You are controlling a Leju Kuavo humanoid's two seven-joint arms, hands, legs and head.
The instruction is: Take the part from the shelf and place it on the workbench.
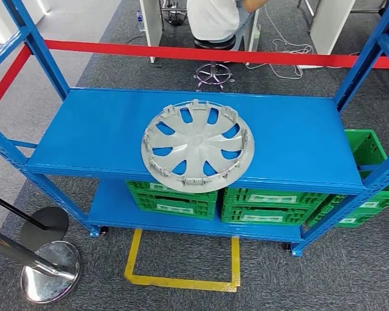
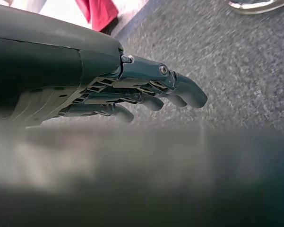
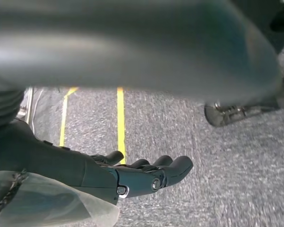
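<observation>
Hubcap (image 1: 197, 145), grey and spoked, lies flat on the upper deck of the blue shelf (image 1: 99, 133), its near rim reaching the deck's front edge and just overhanging it. Nothing touches it. The task looks to be at its very start: the part is not yet grasped, and no workbench can be made out from here.

Both arms hang low, well below and short of the hubcap. The left hand (image 2: 140, 90) points down over grey carpet, fingers (image 2: 186, 90) extended and slightly parted, holding nothing. The right hand (image 3: 140, 175) is likewise released, its fingers stretched out above the carpet, with yellow floor tape (image 3: 121, 123) running beyond its fingertips. Each hand is far from the part, which sits up and ahead of them.

Next, as I judge it, both hands must rise to deck height and come in at opposite sides of the rim, since the disc is wide and thin. The overhanging near edge offers a place to slip fingers under. Green crates (image 1: 175, 199) on the lower deck and the blue uprights flank the approach, so the arms should lift clear before reaching forward.
</observation>
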